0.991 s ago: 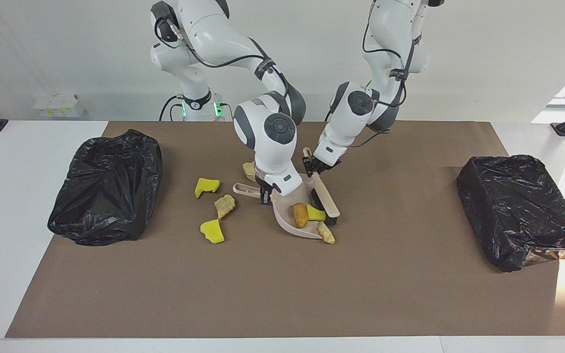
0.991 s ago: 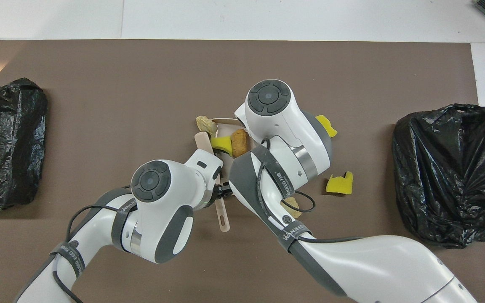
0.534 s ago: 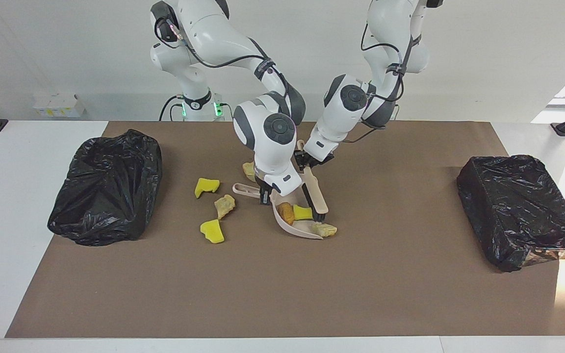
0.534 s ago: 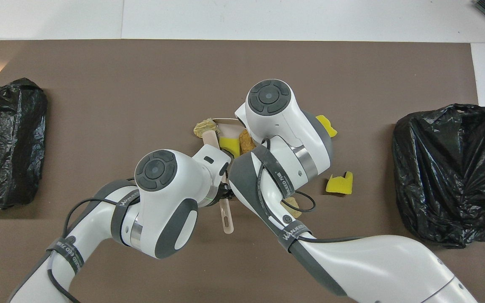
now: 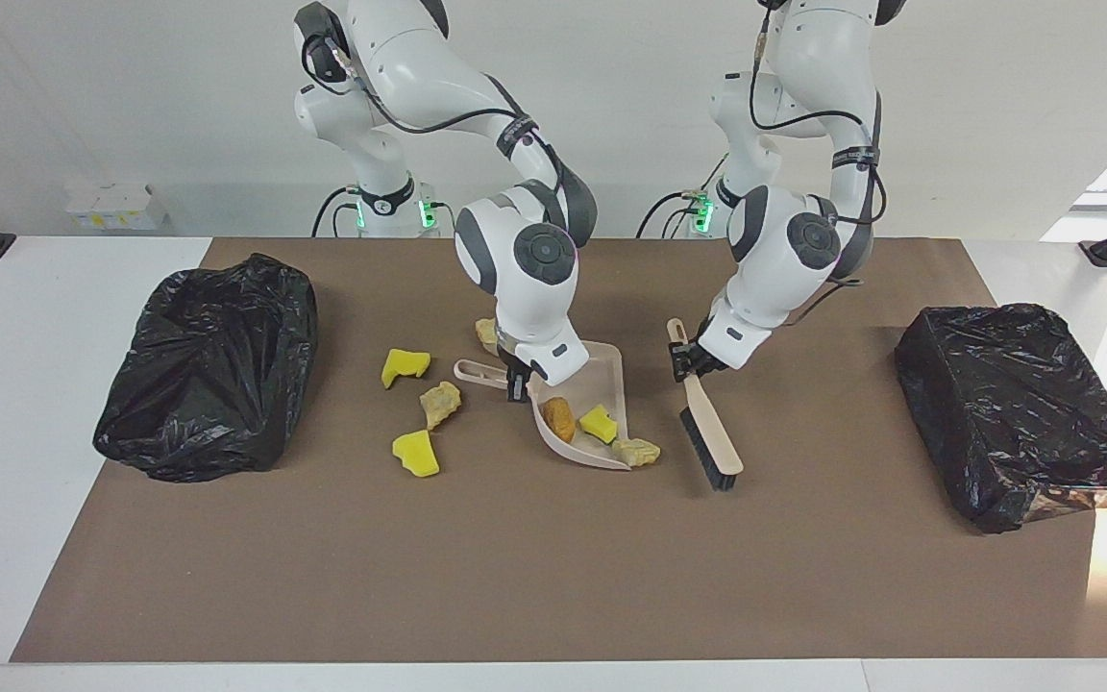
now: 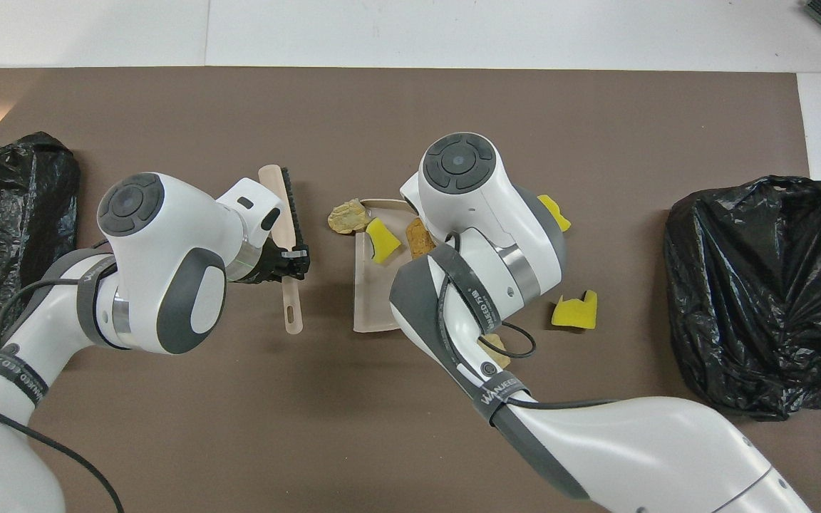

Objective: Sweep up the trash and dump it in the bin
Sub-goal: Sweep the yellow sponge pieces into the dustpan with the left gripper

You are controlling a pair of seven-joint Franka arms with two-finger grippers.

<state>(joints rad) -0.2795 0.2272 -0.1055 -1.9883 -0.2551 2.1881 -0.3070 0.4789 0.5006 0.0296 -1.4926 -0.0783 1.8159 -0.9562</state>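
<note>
Left gripper (image 5: 688, 362): clamped on the handle of the beige plastic brush with black bristles (image 5: 710, 444), which slants down to the brown mat (image 5: 553, 577) beside the dustpan, toward the left arm's end of the worktop.
Right gripper (image 5: 518, 382): clamped on the handle of the beige plastic dustpan (image 5: 602, 370); the pan rests on the mat at mid-worktop, its mouth pointing toward the left arm's end.
Trash in the pan: 1 orange-brown bread-like lump (image 5: 558, 419) and 1 bright yellow sponge chunk (image 5: 599, 423), side by side.
Trash at the pan's lip: 1 tan crumbly lump (image 5: 637, 451), touching the edge on the brush side.
Trash still on the mat: 2 yellow sponge chunks (image 5: 405, 365) (image 5: 416, 453) and 1 tan lump (image 5: 440, 403) between them, all toward the right arm's end from the pan; 1 more beige lump (image 5: 487, 333) lies nearer to the robots, partly hidden by the right arm.
Bins: 1 black bag-lined bin (image 5: 208, 367) at the right arm's end and 1 black bag-lined bin (image 5: 1020, 413) at the left arm's end, both well apart from the trash.
</note>
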